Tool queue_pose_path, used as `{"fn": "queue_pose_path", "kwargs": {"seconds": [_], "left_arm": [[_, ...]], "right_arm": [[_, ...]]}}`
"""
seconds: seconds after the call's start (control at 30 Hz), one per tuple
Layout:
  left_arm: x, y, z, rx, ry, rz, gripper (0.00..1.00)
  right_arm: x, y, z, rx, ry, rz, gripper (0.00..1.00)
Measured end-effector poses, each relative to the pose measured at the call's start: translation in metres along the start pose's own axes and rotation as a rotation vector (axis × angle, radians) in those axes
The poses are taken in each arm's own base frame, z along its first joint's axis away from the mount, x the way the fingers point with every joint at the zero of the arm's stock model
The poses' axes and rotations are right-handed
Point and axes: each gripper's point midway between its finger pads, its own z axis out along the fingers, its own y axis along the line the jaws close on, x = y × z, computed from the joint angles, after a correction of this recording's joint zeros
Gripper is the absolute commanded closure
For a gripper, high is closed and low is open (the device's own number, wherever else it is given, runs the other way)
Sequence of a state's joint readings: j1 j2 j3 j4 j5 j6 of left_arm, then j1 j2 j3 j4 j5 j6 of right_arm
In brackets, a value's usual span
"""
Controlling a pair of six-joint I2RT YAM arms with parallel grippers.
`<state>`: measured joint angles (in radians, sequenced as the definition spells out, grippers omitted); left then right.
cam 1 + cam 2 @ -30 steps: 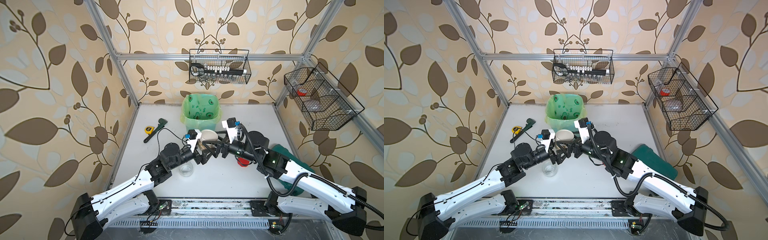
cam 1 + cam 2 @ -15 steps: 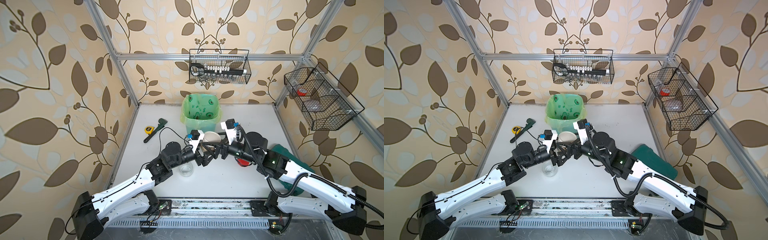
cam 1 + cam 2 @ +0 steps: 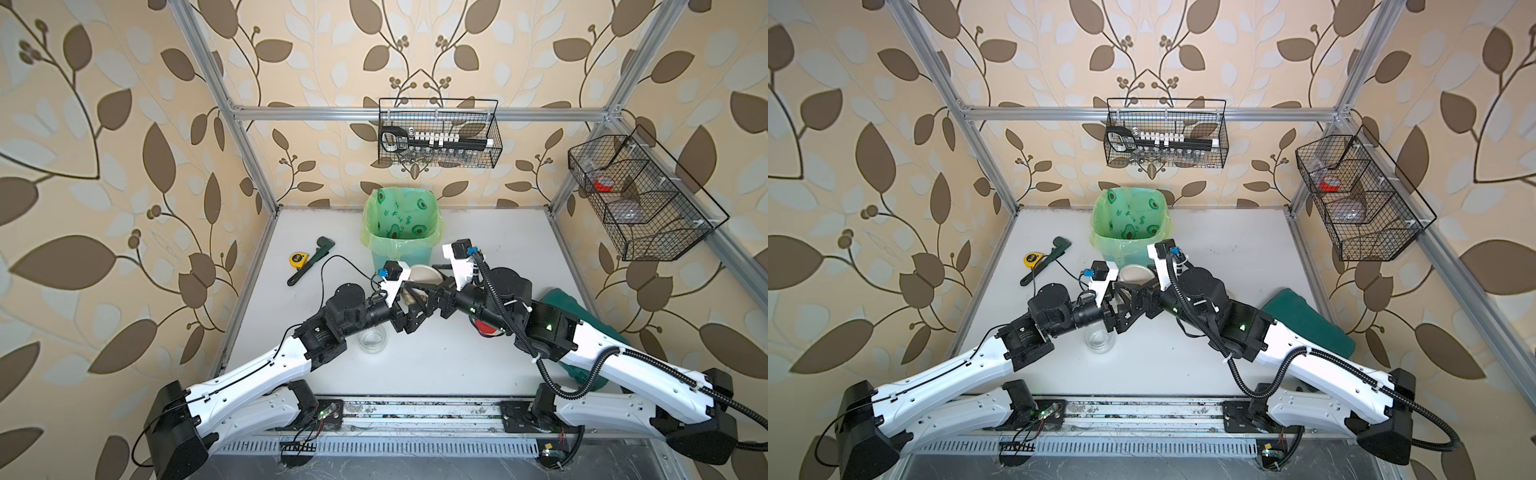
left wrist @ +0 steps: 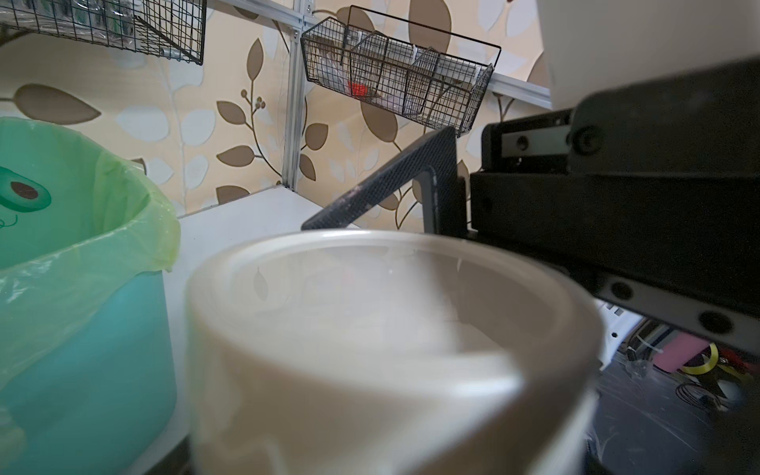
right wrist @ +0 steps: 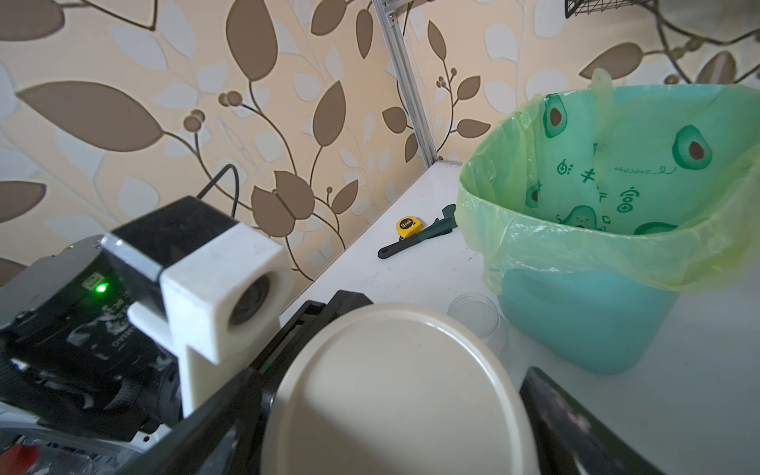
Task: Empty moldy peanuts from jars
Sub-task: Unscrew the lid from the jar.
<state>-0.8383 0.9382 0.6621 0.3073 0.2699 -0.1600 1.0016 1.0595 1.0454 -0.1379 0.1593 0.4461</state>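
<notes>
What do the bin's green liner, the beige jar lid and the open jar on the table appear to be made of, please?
Green liner: thin translucent plastic film, wrinkled and glossy, printed with avocados.
Beige lid: probably moulded plastic, with a smooth satin surface and soft highlights.
Open jar: clear glass or hard plastic; the table shows through.
</notes>
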Motion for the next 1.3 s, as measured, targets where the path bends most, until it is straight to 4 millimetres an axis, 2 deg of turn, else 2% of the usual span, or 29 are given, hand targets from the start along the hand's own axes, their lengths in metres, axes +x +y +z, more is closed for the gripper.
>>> {"fn": "queue_pose_path", "kwargs": {"seconds": [0.23, 0.6, 0.67, 0.77, 0.83, 1.13, 1.3], "left_arm": [[0.001, 0.003, -0.001, -0.018, -0.004, 0.000, 1.00], [0.000, 0.002, -0.003, -0.017, -0.008, 0.001, 1.00], [0.000, 0.002, -0.003, -0.017, -0.006, 0.000, 1.00], [0.001, 0.002, -0.003, -0.016, -0.003, 0.001, 1.00], [0.001, 0.002, -0.003, -0.013, -0.003, 0.000, 1.00], [0.004, 0.000, -0.004, -0.002, 0.012, -0.023, 1.00], [0.005, -0.006, -0.009, 0.022, 0.027, -0.045, 1.00]], "right_arm": [[-0.002, 0.000, -0.001, 0.000, -0.006, 0.007, 0.14], [0.001, 0.000, 0.007, 0.015, 0.017, 0.003, 0.12], [0.000, 0.000, 0.008, 0.019, 0.021, 0.001, 0.17], [0.001, 0.000, 0.008, 0.019, 0.025, 0.000, 0.35], [0.000, 0.000, 0.008, 0.018, 0.025, 0.003, 0.41], [0.003, 0.002, 0.008, 0.008, 0.040, 0.002, 0.58], [0.006, 0.010, 0.006, -0.047, 0.072, -0.022, 0.66]]}}
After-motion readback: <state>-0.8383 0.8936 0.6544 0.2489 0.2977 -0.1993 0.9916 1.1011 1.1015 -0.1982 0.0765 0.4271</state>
